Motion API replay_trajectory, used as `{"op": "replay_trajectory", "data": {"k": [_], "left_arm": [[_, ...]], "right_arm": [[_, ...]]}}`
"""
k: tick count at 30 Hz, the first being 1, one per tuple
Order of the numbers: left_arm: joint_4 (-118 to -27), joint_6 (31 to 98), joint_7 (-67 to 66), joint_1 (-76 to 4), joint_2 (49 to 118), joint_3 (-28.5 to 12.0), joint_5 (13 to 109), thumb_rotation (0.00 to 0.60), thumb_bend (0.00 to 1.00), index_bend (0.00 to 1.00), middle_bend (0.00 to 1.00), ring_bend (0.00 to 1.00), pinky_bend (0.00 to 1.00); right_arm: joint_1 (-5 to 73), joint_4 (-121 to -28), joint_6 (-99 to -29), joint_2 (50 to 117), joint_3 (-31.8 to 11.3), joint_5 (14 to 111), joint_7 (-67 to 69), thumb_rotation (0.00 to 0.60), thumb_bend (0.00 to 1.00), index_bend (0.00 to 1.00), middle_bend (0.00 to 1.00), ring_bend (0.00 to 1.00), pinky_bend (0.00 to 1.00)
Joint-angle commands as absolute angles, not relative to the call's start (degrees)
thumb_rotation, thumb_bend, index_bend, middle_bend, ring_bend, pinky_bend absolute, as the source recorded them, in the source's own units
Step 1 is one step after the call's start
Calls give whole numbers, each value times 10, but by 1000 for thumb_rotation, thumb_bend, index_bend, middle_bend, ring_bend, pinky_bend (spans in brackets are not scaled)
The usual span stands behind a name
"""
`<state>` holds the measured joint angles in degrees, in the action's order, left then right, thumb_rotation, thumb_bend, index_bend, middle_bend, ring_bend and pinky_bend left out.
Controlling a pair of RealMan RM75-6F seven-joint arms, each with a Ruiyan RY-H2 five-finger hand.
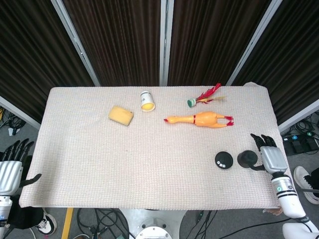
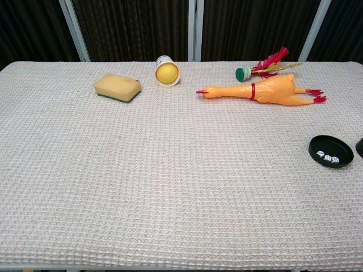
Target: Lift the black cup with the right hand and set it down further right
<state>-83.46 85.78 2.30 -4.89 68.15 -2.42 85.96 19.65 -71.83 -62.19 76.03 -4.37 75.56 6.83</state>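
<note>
The black cup (image 1: 246, 159) stands low over the table's right front part, just right of a black dish (image 1: 224, 160) holding dice. My right hand (image 1: 269, 158) is open at the cup's right side, with fingers pointing to the back of the table and the thumb in front of the cup. In the chest view only a sliver of the black cup (image 2: 360, 148) shows at the right edge, beside the black dish (image 2: 330, 151); the right hand is outside that view. My left hand (image 1: 11, 168) hangs off the table's left front corner, its fingers spread and holding nothing.
A rubber chicken (image 1: 200, 119) lies behind the dish, with a red-feathered shuttlecock (image 1: 203, 97) further back. A tipped white cup (image 1: 146, 100) and a yellow sponge (image 1: 121, 115) sit at the back left. The table's right edge (image 1: 277, 149) runs close to the hand.
</note>
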Motion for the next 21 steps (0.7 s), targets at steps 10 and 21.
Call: {"op": "replay_trajectory", "data": {"k": [10,21], "left_arm": [[-857,864,8,-52,670,-30,864,600,113,90,41,0,105],[-850,867,19,-49,667,-28,863,600,113,90,41,0,105]], "right_arm": [[160,-835,-758,672,-70,817,80,600,0,2,75,0,0],[120,-874,-798,641,-87,764,34,600,12,2,73,0,0]]}}
